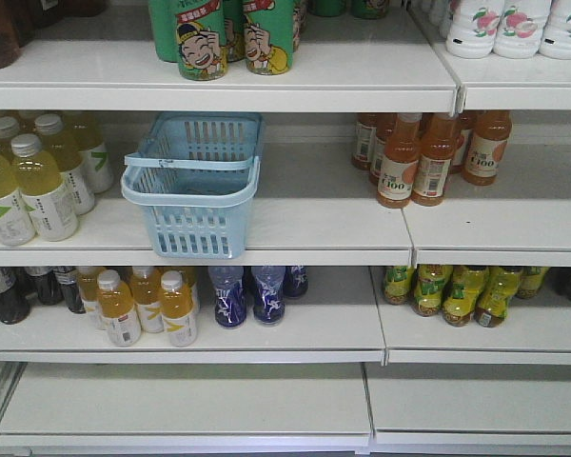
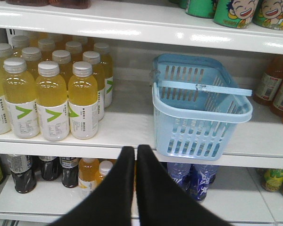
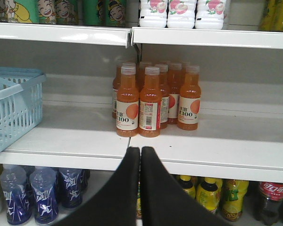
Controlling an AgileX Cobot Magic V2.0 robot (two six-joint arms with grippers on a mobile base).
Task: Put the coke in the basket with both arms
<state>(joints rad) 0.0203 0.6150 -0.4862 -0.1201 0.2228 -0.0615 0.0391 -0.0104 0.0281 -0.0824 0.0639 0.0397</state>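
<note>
Two closed, empty pairs: left fingers, right fingers. The coke shows low in the right wrist view, at four o'clock of the right fingers; basket sits at one o'clock of the left fingers, ten o'clock of the right.

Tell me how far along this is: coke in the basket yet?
Done: nothing; the basket looks empty. In hand: nothing; the left gripper and right gripper are both shut with nothing between them. Left: everything. The red coke shows low in the right wrist view, so it must be grasped and put in.
</note>
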